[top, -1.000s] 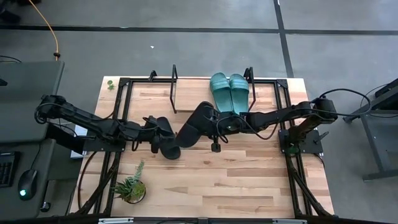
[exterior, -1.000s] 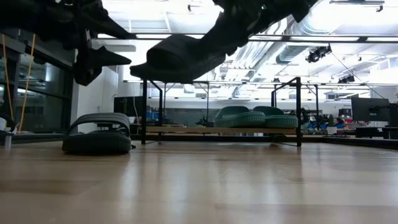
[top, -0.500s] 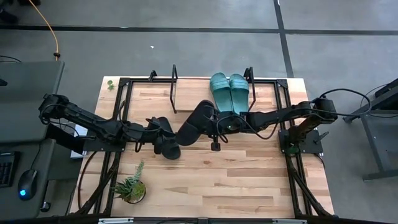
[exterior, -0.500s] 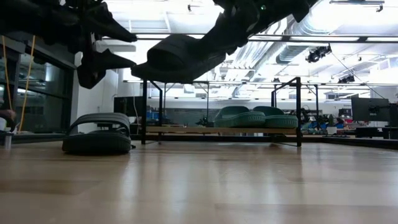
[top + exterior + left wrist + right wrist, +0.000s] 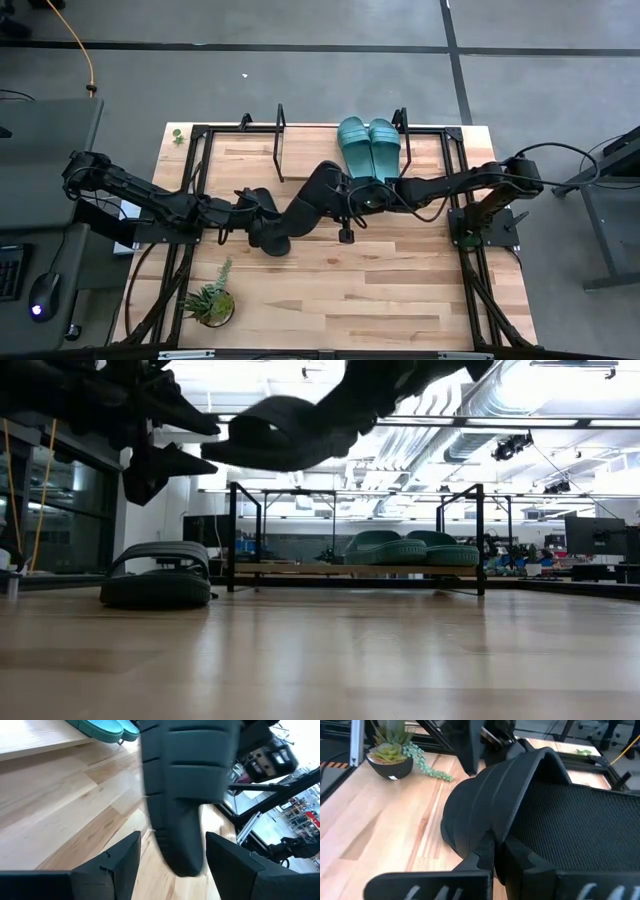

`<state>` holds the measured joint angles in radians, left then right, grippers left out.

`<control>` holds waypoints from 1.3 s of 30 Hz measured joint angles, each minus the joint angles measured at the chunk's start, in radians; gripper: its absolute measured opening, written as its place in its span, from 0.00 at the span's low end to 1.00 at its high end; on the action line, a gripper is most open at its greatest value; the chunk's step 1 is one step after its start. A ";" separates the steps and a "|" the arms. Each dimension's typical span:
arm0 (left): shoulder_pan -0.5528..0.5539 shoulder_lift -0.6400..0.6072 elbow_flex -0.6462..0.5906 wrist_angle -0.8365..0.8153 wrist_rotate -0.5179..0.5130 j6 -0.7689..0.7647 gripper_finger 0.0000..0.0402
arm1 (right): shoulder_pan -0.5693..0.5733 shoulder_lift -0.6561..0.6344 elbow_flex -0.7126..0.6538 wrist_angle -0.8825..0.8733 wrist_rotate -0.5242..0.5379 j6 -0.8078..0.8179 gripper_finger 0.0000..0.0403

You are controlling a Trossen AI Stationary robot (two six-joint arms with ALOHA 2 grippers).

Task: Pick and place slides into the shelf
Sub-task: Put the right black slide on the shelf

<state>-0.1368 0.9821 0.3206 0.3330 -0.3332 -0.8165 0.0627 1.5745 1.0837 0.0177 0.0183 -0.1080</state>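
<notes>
Since the earlier frame, the black slide (image 5: 285, 435) carried by the right gripper (image 5: 343, 195) has risen: in the low view it now sits higher against the ceiling lights, tilted less steeply. Right gripper is clamped on this slide at mid-frame in the high view, just below the shelf (image 5: 310, 152); the right wrist view shows its fingers (image 5: 485, 857) pinching the strap edge. Left gripper (image 5: 250, 212) hovers left of centre in the high view, fingers (image 5: 117, 862) spread apart with the tip of the carried slide between them, above the second black slide (image 5: 157, 575), which rests on the tabletop (image 5: 400, 290) at the left of the low view. Two teal slides (image 5: 368, 148) lie side by side on the shelf's right end, touching each other. A potted plant (image 5: 209, 301) stands at the lower left of the table.
</notes>
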 joint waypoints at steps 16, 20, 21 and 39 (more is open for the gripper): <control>0.000 0.000 0.000 0.030 0.000 -0.003 0.52 | 0.029 0.000 0.014 0.018 0.058 -0.046 0.00; 0.000 0.000 0.000 0.040 0.001 -0.003 0.52 | 0.029 0.000 0.014 0.027 0.059 -0.050 0.00; 0.000 0.000 0.000 0.040 0.003 -0.003 0.52 | 0.029 0.000 0.014 0.030 0.062 -0.050 0.00; -0.001 0.083 0.032 0.135 0.033 0.059 0.52 | 0.029 0.000 0.015 0.032 0.087 -0.050 0.00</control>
<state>-0.1373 1.0654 0.3529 0.4677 -0.3005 -0.7574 0.0917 1.5745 1.0985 0.0498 0.1051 -0.1585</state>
